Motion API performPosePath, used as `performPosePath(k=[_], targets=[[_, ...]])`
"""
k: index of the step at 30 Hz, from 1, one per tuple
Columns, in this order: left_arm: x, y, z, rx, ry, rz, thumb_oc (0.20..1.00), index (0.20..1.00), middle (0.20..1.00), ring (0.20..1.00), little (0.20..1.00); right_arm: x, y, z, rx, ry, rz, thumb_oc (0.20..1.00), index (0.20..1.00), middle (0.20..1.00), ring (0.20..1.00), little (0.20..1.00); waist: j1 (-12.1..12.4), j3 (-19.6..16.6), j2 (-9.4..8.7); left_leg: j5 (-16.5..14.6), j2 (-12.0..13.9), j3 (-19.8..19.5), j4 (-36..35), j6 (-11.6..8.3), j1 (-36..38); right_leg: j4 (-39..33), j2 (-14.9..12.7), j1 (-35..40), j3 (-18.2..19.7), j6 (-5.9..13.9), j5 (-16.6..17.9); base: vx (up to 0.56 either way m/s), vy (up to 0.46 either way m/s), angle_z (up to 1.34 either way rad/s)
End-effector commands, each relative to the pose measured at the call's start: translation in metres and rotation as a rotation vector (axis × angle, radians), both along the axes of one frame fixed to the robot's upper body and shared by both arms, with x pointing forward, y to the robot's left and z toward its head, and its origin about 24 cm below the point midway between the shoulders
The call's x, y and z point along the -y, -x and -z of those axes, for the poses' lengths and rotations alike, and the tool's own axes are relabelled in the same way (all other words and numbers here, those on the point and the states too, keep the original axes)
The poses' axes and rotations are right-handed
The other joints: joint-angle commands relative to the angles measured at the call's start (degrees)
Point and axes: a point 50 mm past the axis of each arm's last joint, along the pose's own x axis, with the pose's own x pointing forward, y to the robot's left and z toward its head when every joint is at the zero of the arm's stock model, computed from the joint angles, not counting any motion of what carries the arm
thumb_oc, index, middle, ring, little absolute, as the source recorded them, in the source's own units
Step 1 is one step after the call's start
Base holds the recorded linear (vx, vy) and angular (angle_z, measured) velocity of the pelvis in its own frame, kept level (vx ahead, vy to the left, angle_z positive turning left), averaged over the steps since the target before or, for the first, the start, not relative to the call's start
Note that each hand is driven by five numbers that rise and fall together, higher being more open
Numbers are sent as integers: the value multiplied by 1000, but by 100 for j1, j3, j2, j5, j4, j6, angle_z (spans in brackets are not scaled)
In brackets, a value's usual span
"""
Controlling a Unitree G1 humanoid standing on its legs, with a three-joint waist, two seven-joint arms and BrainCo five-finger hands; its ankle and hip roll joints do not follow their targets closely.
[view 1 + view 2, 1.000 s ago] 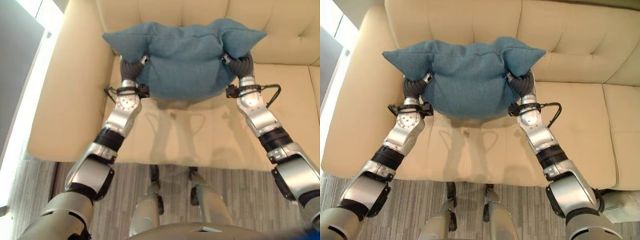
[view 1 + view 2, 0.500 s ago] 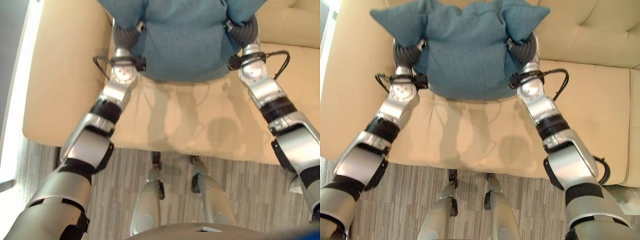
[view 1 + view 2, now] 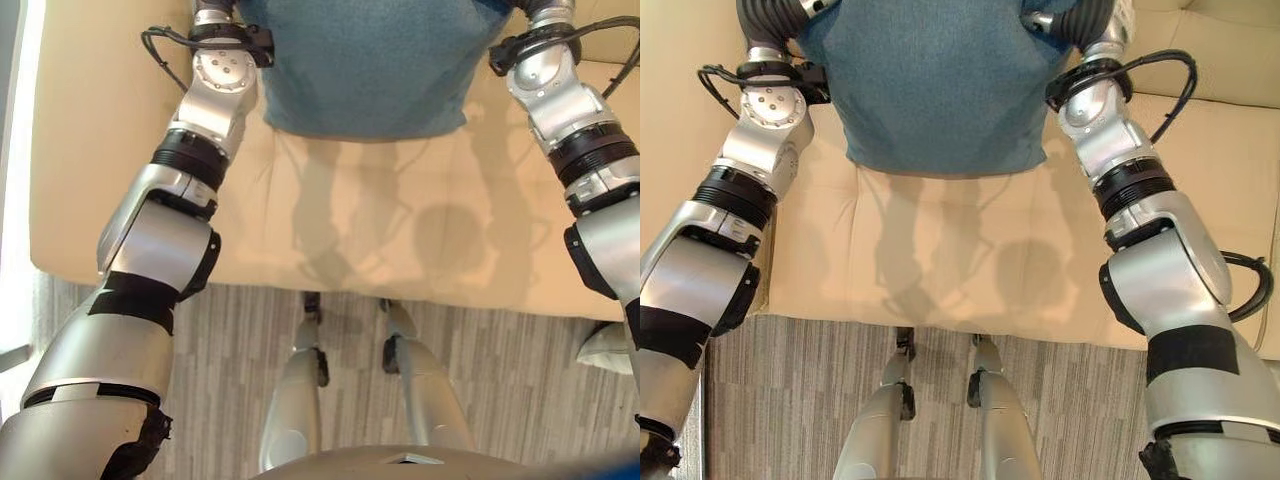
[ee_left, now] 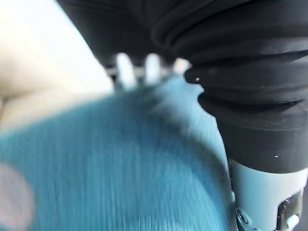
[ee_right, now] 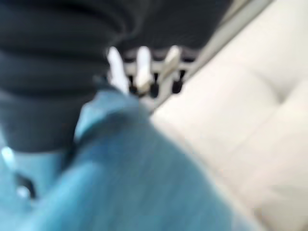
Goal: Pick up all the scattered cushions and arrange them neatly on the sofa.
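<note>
A blue cushion (image 3: 940, 80) hangs above the seat of the cream sofa (image 3: 380, 230), squeezed between my two hands. My left hand (image 3: 770, 15) presses on its left side and my right hand (image 3: 1085, 15) on its right side, both at the top edge of the eye views. In the left wrist view the fingers (image 4: 126, 67) lie straight along the blue cloth (image 4: 120, 163). The right wrist view shows its fingers (image 5: 139, 65) straight as well, over the cushion (image 5: 144, 183), with the pale sofa back (image 5: 240, 106) beyond. Both thumbs show at the cushion's front.
The sofa's left armrest (image 3: 90, 150) runs beside my left arm. Grey striped carpet (image 3: 480, 380) lies before the sofa's front edge. A pale object (image 3: 610, 350) sits on the floor at the lower right.
Both arms have stretched forward and carried the cushion farther toward the sofa back, so its top has left the eye views. The camera has also tilted down.
</note>
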Motion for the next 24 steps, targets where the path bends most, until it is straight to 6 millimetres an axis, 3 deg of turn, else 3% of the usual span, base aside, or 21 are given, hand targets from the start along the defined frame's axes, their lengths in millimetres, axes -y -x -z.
performPosePath(k=[1, 5, 7, 10, 11, 13, 16, 17, 20, 21, 22, 24], targets=[[-16, 13, -34, 126, 29, -45, 1000, 1000, 1000, 1000, 1000, 13, 6, -17, 52, 25, 79, 1000, 1000, 1000, 1000, 1000, 27, -262, -90, -54, -57, -136, -11, -276, 406, 93, -127, 412, 354, 904, -278, 0, 0, 0], [-31, 21, -35, 167, 24, -29, 1000, 1000, 1000, 1000, 1000, 42, 16, -22, 71, 17, 112, 1000, 1000, 1000, 1000, 1000, 15, -279, -68, -96, -83, -102, -11, -286, 579, 78, -153, 600, 329, 905, -292, 0, 0, 0], [-28, 25, -34, 192, 13, 14, 1000, 1000, 1000, 1000, 1000, 48, 18, -17, 49, 17, 80, 1000, 1000, 1000, 1000, 1000, 10, -265, -74, -118, -98, -88, -11, -290, 660, 76, -155, 681, 322, 903, -301, 0, 0, 0], [-23, 33, -15, 211, -39, 104, 1000, 1000, 1000, 1000, 1000, 47, 23, -2, 31, 56, -16, 1000, 1000, 1000, 1000, 1000, -1, -256, -99, -177, -96, -49, -11, -289, 889, 87, -152, 874, 315, 881, -342, 10, 3, 3], [-19, 45, 2, 235, -78, 169, 1000, 1000, 1000, 1000, 1000, 47, 31, 19, 23, 43, -104, 1000, 1000, 1000, 1000, 1000, -9, -220, -97, -252, -79, -30, -11, -277, 1070, 122, -134, 1033, 320, 859, -424, 0, 0, 0], [-24, 52, 25, 213, -78, 184, 1000, 1000, 1000, 1000, 1000, 49, 38, 41, 9, 35, -150, 1000, 1000, 1000, 1000, 1000, -36, -232, -126, -299, -91, 4, -11, -265, 1221, 142, -148, 1164, 342, 841, -455, 17, 9, 0], [-27, 71, 73, 149, -71, 256, 1000, 1000, 1000, 1000, 1000, 58, 54, 100, -101, -11, -218, 1000, 1000, 1000, 1000, 1000, -47, -267, -140, -414, -92, 92, -11, -254, 1612, 153, -166, 1526, 314, 837, -570, 82, 22, -5], [-30, 83, 102, 92, -57, 292, 1000, 1000, 1000, 1000, 1000, 64, 65, 134, -191, -23, -229, 1000, 1000, 1000, 1000, 1000, -67, -289, -137, -454, -109, 119, -11, -248, 1798, 140, -182, 1739, 305, 837, -639, 95, 27, -10], [-35, 100, 153, -58, -22, 327, 1000, 1000, 1000, 1000, 1000, 74, 86, 187, -348, -57, -225, 1000, 1000, 1000, 1000, 1000, -88, -365, -127, -492, -109, 143, -11, -237, 2091, 144, -193, 2032, 263, 837, -742, 61, 4, -3], [-36, 110, 194, -199, 6, 334, 1000, 1000, 1000, 1000, 1000, 73, 99, 229, -458, -151, -244, 1000, 1000, 1000, 1000, 1000, -117, -418, -115, -505, -111, 160, -11, -229, 2278, 146, -197, 2228, 259, 828, -786, 37, -3, 5], [-40, 114, 206, -242, 11, 326, 1000, 1000, 1000, 1000, 1000, 81, 105, 238, -503, -130, -206, 1000, 1000, 1000, 1000, 1000, -133, -454, -117, -513, -114, 161, -11, -227, 2335, 146, -191, 2286, 259, 825, -801, 17, 2, 6], [-45, 124, 249, -408, 47, 309, 1000, 1000, 1000, 1000, 1000, 82, 119, 277, -616, -211, -188, 1000, 1000, 1000, 1000, 1000, -146, -527, -120, -525, -99, 190, -11, -221, 2515, 142, -186, 2460, 250, 818, -829, 2, -3, 2]])
